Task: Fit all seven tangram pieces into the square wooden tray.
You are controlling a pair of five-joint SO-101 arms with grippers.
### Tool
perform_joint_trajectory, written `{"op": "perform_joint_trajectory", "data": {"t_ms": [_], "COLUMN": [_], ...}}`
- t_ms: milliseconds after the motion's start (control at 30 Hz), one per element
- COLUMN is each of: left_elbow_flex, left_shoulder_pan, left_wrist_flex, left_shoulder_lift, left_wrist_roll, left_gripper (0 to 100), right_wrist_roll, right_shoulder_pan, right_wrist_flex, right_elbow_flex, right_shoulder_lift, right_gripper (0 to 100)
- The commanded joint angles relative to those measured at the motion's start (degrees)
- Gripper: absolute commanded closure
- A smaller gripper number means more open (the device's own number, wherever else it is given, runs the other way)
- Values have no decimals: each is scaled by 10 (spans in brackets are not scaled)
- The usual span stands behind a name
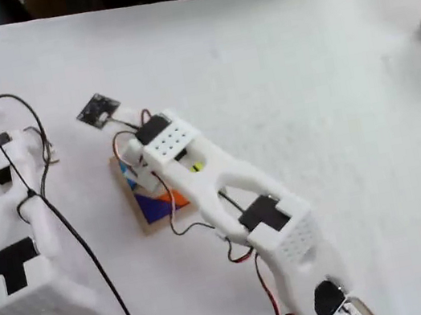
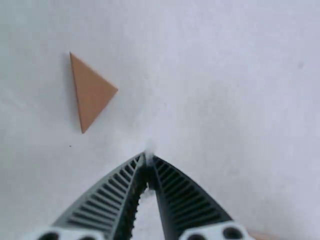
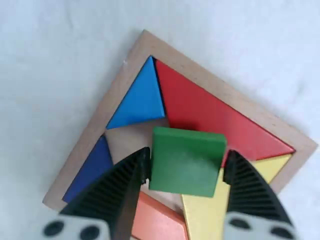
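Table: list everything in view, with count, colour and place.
table: 1, white
wooden tray: 1, light wood, on table
large triangle: 1, red, in tray
smaller triangle: 1, light blue, in tray beside red
edge piece: 1, dark blue, in tray
yellow piece: 1, yellow, in tray
orange piece: 1, orange, in tray
square: 1, green, in right pincer above tray's gap
loose triangle: 1, orange-brown, on table near left pincer
left pincer: 1, black, shut, empty
right pincer: 1, black, gripping the square

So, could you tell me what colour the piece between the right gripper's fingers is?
Green. The square piece shows best in the right wrist view.
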Motion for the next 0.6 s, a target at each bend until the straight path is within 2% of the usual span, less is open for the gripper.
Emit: {"op": "perform_joint_trajectory", "data": {"t_ms": [0,167,300,367,500,567], "left_elbow_flex": [-29,-29,-28,-27,-27,-27], "left_shoulder_pan": [-4,-4,-4,-3,-3,-3], "left_wrist_flex": [0,0,0,0,1,2], "left_shoulder_lift": [-3,-2,-2,-2,-2,-2], "left_wrist_roll": [4,3,3,3,3,3], "left_gripper": [976,976,976,976,976,976], "right_wrist_roll": [11,11,7,5,-92,-135], "right_shoulder_pan": [-2,0,37,62,112,127], "right_wrist_flex": [69,176,211,200,116,75], "right_elbow_flex": [-74,-129,-139,-137,-137,-140], "right_shoulder_lift": [-21,-42,-63,-63,-18,21], "right_gripper": [741,743,745,779,995,951]}}
